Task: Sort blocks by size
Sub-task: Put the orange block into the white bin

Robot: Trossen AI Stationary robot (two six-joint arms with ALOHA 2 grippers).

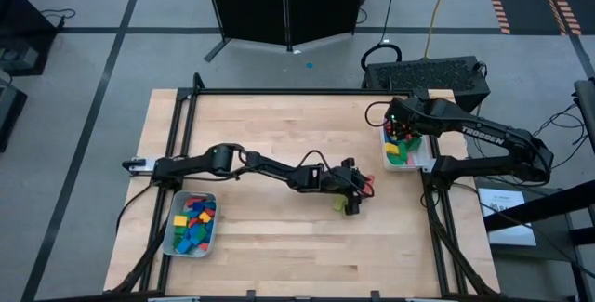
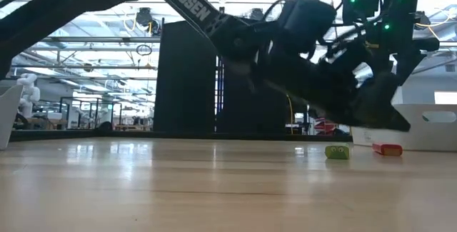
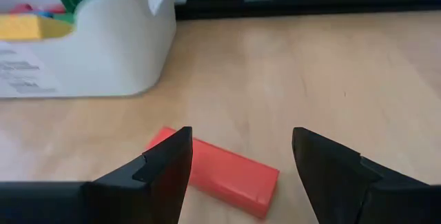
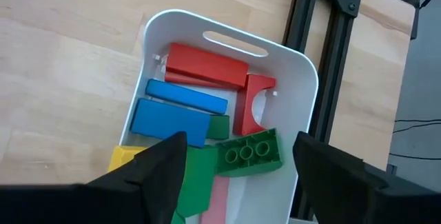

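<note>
L pincer (image 3: 238, 176): open, above red bar (image 3: 219, 171) on table (image 1: 279, 125).
R pincer (image 4: 238, 176): open, empty, over right tray (image 4: 303, 72) w/ long blocks.
Risk: bar lies skewed below fingers, may twist or slip on closing.

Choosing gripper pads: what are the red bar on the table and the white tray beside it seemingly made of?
Red bar: probably hard plastic, smooth and matte, with even colour and crisp edges; painted wood is possible.
White tray: apparently moulded plastic, slightly glossy, with rounded corners and a cut-out handle.
</note>
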